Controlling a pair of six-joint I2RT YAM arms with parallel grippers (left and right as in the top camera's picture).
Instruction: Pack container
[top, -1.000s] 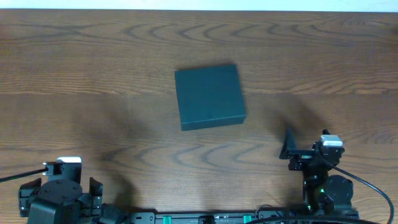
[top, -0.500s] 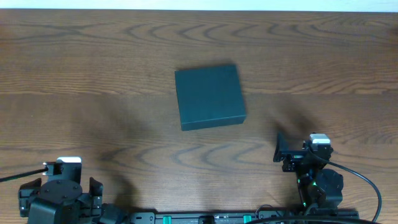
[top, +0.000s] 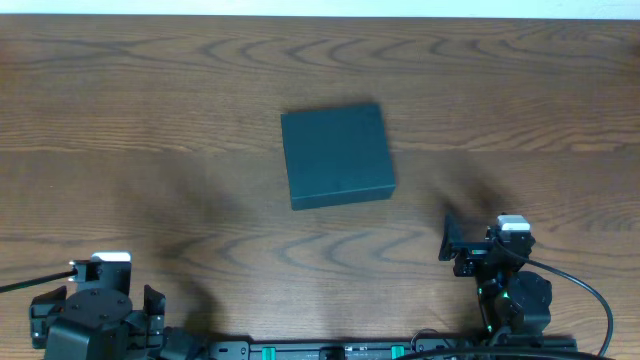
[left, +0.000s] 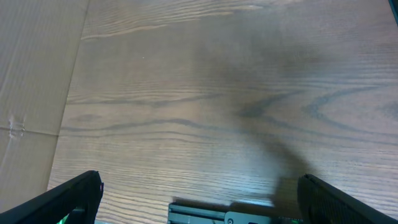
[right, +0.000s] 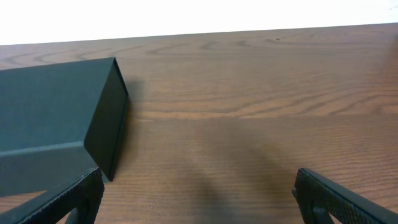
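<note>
The container (top: 336, 155) is a dark teal-black square box, lid shut, on the middle of the wooden table. It also shows at the left of the right wrist view (right: 56, 124). My right gripper (right: 199, 199) is open and empty, low over the table to the right of and in front of the box; in the overhead view it is at the front right (top: 455, 240). My left gripper (left: 202, 199) is open and empty over bare table at the front left; overhead shows that gripper from above, with its fingers.
The wooden table (top: 150, 120) spreads wide around the box. A cardboard sheet (left: 31, 93) lies off the table's left edge in the left wrist view. A black rail (top: 330, 350) runs along the front edge between the arm bases.
My right arm moved a little left and toward the box between one second ago and half a second ago, then stayed still. The box and left arm have not moved.
</note>
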